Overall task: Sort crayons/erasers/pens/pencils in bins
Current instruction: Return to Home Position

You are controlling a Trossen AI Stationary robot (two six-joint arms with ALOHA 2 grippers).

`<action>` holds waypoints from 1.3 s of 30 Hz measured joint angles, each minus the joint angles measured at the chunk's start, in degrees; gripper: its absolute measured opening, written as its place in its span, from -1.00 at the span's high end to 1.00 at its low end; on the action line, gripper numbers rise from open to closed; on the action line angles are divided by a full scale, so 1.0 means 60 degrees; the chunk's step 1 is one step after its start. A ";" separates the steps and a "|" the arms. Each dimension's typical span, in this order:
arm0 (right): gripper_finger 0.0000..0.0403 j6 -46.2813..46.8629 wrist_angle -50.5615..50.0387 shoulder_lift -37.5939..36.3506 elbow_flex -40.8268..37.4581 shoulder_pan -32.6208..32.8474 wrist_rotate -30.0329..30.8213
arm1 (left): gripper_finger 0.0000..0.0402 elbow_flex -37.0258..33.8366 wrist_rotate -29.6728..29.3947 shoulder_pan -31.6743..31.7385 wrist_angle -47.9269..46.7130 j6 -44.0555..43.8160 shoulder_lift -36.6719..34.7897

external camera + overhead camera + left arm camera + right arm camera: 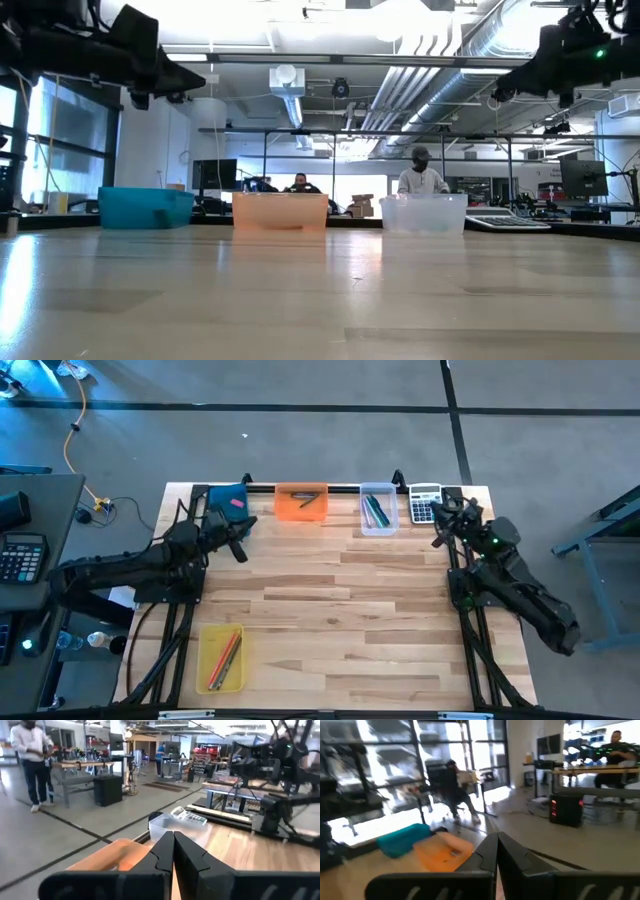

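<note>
Bins sit on the table, three in a row along its far edge. Taking the orange bin as the mark, it holds a short dark crayon. The blue bin stands near it on the left arm's side, with a pink eraser inside. The clear bin stands near the orange bin on the other side, with green and teal pens lying in it. A grey calculator lies just beyond the clear bin. The yellow bin is well apart from the orange bin, toward the opposite edge on the left arm's side, and carries orange and red pencils.

The left arm reaches toward the blue bin. The left jaws hang above the table just beside that bin, nearer the table's middle than the orange bin. Their fingers are pressed together with nothing between them. The right arm is raised farther from the orange bin than the calculator. The right jaws are likewise closed tight, fingers meeting and holding nothing.
</note>
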 joint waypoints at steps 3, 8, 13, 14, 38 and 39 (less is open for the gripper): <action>1.00 0.0224 0.0678 0.0001 -0.0279 0.0556 0.0009 | 1.00 0.0000 -0.0307 -0.0392 -0.0131 0.0610 -0.0001; 1.00 0.0141 0.0451 0.0005 -0.0298 0.1527 0.0336 | 1.00 -0.0004 -0.0851 -0.0996 -0.0597 -0.0574 -0.0036; 1.00 0.0219 0.0761 0.0027 -0.0964 0.2411 0.1299 | 1.00 -0.0004 -0.0881 -0.2167 -0.0608 0.0406 -0.0025; 1.00 0.0253 0.0908 0.0026 -0.1120 0.2572 0.1376 | 1.00 -0.0004 -0.0923 -0.2391 -0.0608 0.0612 -0.0025; 1.00 -0.0537 -0.0631 -0.0444 -0.0962 0.3946 0.1069 | 1.00 -0.1531 -0.0604 -0.3787 -0.2966 -0.0395 -0.4304; 1.00 -0.0475 -0.0612 -0.0569 -0.0997 0.3946 0.1052 | 1.00 -0.1530 -0.0436 -0.3735 -0.3054 -0.0423 -0.4511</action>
